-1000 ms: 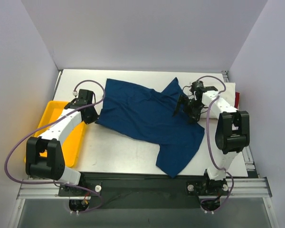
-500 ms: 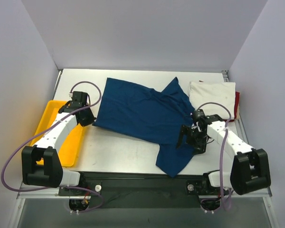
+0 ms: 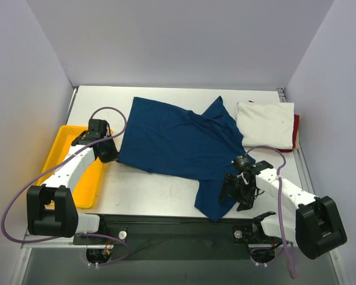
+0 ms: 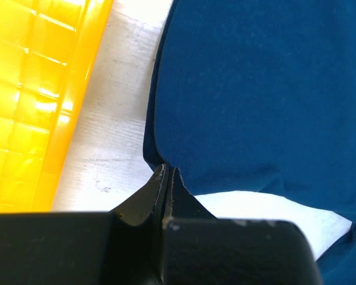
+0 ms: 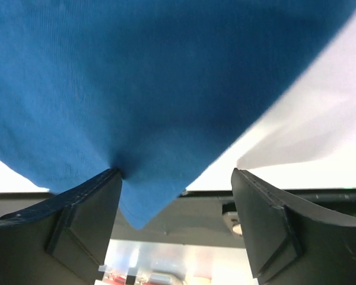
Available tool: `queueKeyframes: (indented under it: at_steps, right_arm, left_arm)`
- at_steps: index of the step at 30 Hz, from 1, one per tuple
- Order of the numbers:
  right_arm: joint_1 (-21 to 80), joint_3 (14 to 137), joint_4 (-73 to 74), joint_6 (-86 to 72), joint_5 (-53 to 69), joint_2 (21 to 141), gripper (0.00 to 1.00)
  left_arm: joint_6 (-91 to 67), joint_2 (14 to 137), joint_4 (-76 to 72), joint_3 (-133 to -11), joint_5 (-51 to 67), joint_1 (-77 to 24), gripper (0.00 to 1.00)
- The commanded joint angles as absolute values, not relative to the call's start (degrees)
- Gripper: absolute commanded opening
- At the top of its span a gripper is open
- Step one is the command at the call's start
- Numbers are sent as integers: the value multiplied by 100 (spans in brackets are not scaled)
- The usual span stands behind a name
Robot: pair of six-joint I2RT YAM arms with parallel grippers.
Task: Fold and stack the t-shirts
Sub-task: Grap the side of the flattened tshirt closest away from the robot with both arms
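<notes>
The large navy blue t-shirt (image 3: 178,139) lies spread and rumpled across the middle of the table, one corner hanging over the front edge. A folded cream-white t-shirt (image 3: 266,123) lies at the back right on a red t-shirt (image 3: 296,133), of which only an edge shows. My left gripper (image 3: 110,155) is shut at the navy shirt's left corner; in the left wrist view the closed gripper (image 4: 168,172) pinches the cloth's edge (image 4: 255,89). My right gripper (image 3: 234,193) is open over the shirt's near corner; in the right wrist view the gripper (image 5: 175,172) straddles the cloth (image 5: 154,77), its left finger touching it.
A yellow plastic tray (image 3: 59,148) stands at the table's left edge, close to my left gripper, and shows in the left wrist view (image 4: 29,89). The table's front edge and the dark rail (image 3: 178,222) lie right under my right gripper.
My right arm has swung from the shirt's far right side down to its near corner, uncovering the cream shirt. My left gripper has edged nearer with the shirt's left corner.
</notes>
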State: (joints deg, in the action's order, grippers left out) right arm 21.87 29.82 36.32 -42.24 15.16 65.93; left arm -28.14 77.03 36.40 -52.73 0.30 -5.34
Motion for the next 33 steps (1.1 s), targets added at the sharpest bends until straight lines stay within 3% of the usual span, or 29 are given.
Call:
queueKeyframes:
  at_steps: [1,7,10,11,12,15,19,20,23,26,28,33]
  right_arm:
    - [2294,2962,3419,-4386,1310,6890,75]
    - [2382,3120,3208,-4316,1310,7365,52]
    - [2434,3357,3531,-4254,1398,7339,18]
    - [2452,3453,3699,-4254,1345,7295,1]
    - [2487,3733,3883,-4193,1258,7251,0]
    - [2487,4409,4647,-4078,1152,7102,0]
    - [2496,5368,5526,-3947,993,7005,18]
    - [2487,5509,5607,-3920,967,7022,37]
    - [2496,5757,5757,-3885,897,7075,58]
    - [2496,5389,5766,-3902,861,7110,61]
    - [2505,4934,5748,-3964,896,7014,55]
    - [2593,3869,5345,-4314,1282,6243,52]
  left_arm:
    - [-2716,7488,3314,-5247,246,-483,0]
    - [-2689,7409,3296,-5168,308,-440,0]
    - [-2672,7392,3252,-5142,351,-361,0]
    - [-2672,7400,3243,-5124,369,-343,0]
    - [-2672,7418,3234,-5107,395,-317,0]
    - [-2681,7471,3234,-5098,431,-255,0]
    - [-2628,7462,3234,-5071,492,-106,0]
    - [-2619,7471,3243,-5071,501,-53,0]
    - [-2602,7514,3234,-5063,571,-26,0]
    - [-2584,7559,3217,-5071,598,-35,0]
    - [-2584,7585,3208,-5071,624,-26,0]
    - [-2584,7664,3182,-5036,668,-26,0]
